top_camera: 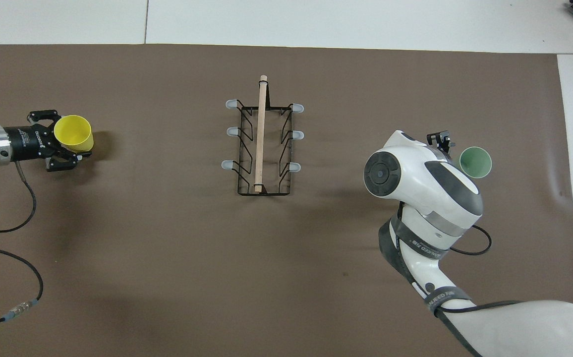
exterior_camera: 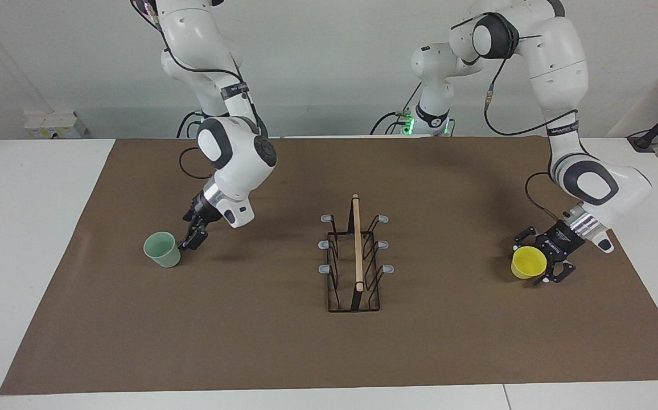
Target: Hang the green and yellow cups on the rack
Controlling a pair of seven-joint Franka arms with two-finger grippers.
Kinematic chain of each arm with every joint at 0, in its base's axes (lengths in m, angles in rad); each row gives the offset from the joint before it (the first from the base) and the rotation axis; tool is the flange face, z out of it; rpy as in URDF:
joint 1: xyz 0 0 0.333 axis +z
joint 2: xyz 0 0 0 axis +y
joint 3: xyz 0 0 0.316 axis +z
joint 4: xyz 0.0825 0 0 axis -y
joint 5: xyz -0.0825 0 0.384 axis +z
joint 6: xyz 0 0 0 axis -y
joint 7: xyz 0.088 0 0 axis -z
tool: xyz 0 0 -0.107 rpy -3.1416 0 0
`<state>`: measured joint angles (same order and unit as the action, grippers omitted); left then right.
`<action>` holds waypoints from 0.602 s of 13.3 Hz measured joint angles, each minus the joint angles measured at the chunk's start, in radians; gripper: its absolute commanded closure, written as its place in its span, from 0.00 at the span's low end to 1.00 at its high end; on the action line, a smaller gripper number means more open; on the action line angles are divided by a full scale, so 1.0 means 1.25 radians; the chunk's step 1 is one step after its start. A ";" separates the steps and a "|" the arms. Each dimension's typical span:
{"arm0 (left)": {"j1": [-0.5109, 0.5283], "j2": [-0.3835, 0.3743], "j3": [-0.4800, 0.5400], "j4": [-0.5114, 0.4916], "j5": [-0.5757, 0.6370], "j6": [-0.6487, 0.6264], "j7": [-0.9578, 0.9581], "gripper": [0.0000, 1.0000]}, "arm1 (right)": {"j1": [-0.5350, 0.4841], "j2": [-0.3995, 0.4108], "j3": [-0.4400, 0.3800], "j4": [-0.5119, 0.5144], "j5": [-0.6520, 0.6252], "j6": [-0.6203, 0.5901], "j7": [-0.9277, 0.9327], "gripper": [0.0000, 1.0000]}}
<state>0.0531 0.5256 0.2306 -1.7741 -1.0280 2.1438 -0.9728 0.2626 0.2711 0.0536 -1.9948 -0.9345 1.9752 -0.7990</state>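
Yellow cup [exterior_camera: 529, 262] sits between the left gripper [exterior_camera: 541, 263]'s closing jaws; the right gripper [exterior_camera: 192, 239], open, meets green cup [exterior_camera: 162, 249], rack [exterior_camera: 354, 257] waiting mid-table.

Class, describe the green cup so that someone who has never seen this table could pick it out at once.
Start from the brown mat and find the black wire rack with the wooden bar at its middle. Move toward the right arm's end of the table, where the right gripper is at a small cup. That green cup is pale mint; the only other cup, the yellow cup, is at the left gripper.
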 measured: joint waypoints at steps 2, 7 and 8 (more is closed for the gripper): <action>-0.013 0.000 0.000 0.000 -0.001 0.011 0.000 1.00 | 0.009 0.032 0.000 -0.001 -0.026 0.022 0.029 0.00; -0.091 -0.047 0.004 0.006 0.060 0.054 0.000 1.00 | -0.007 0.065 -0.008 -0.008 -0.087 0.074 0.041 0.00; -0.101 -0.068 0.005 0.007 0.085 0.055 -0.001 1.00 | -0.018 0.065 -0.009 -0.016 -0.105 0.090 0.041 0.00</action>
<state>-0.0735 0.4400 0.2367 -1.7658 -0.9214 2.2128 -0.9743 0.2400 0.3517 0.0425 -2.0145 -1.0664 2.0873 -0.7472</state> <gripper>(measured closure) 0.339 0.000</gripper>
